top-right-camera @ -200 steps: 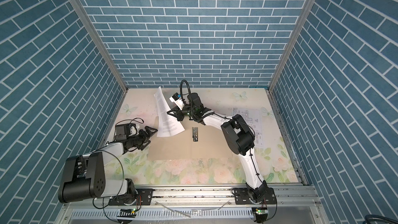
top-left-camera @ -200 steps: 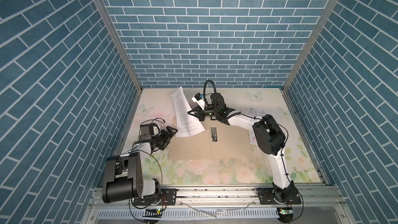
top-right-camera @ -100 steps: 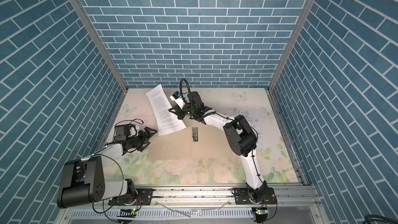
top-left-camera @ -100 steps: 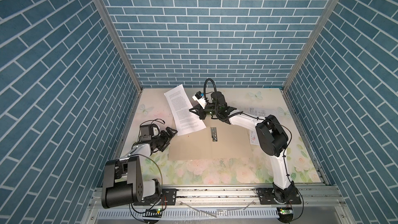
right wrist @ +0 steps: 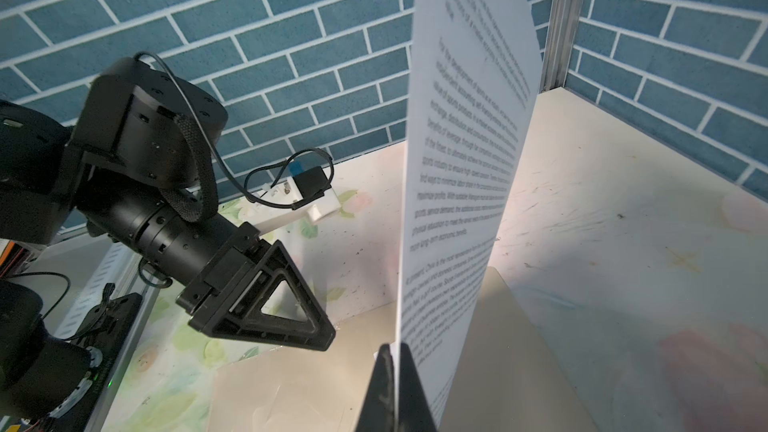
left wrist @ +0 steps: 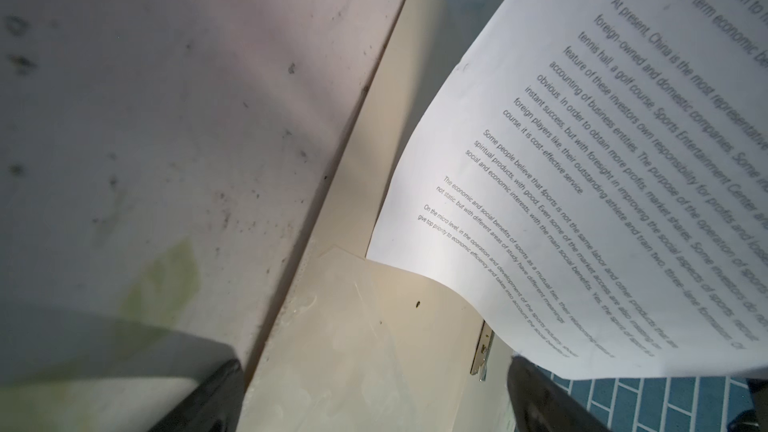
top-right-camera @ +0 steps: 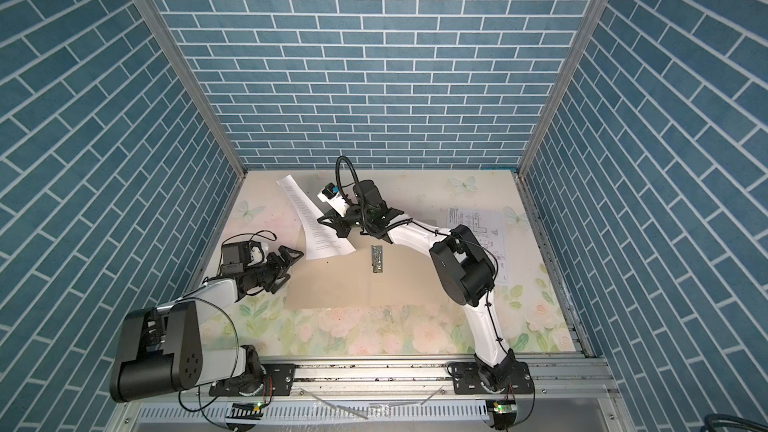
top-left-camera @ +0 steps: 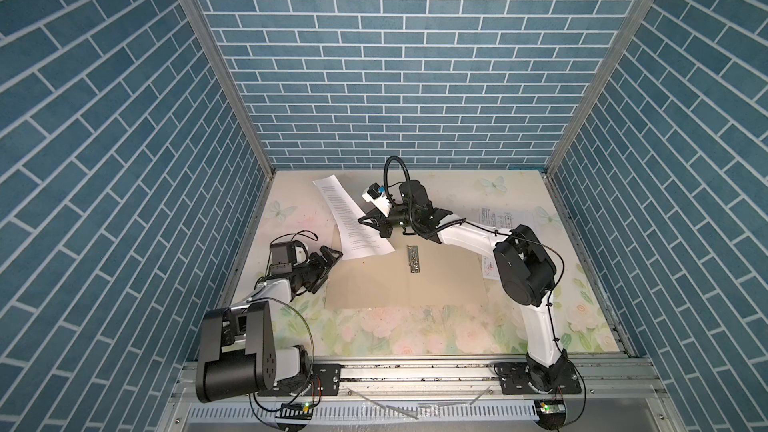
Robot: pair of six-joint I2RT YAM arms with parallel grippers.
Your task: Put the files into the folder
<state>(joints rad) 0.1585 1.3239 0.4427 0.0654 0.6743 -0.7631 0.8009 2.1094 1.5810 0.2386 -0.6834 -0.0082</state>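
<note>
1. on the floral worktop (top-left-camera: pixel 415 334) the tan folder (top-left-camera: pixel 399 284) lies spread open and flat, with its small metal clip (top-left-camera: pixel 413 258) at the spine; the clip shows in both top views.
2. my right fingers (top-left-camera: pixel 365 218) are pinched shut on the edge of the text sheet (top-left-camera: pixel 353 214); the right wrist view shows them clamped on the paper's edge (right wrist: pixel 399 367).
3. that text sheet is lifted and curved: its near corner hangs over the folder's far left part, while its other end rises toward the back wall. whether the low corner touches the cardboard i cannot tell.
4. my left fingers (top-left-camera: pixel 328 255) stand wide apart and hold nothing, low at the folder's left edge, near the sheet's lower corner.
5. the left wrist view shows the printed sheet (left wrist: pixel 582 201) arching over the folder (left wrist: pixel 353 347), with the clip (left wrist: pixel 482 351) peeking from under it.
6. the drawing sheet (top-right-camera: pixel 478 226) lies flat on the worktop to the right of the folder, partly hidden behind my right arm.
</note>
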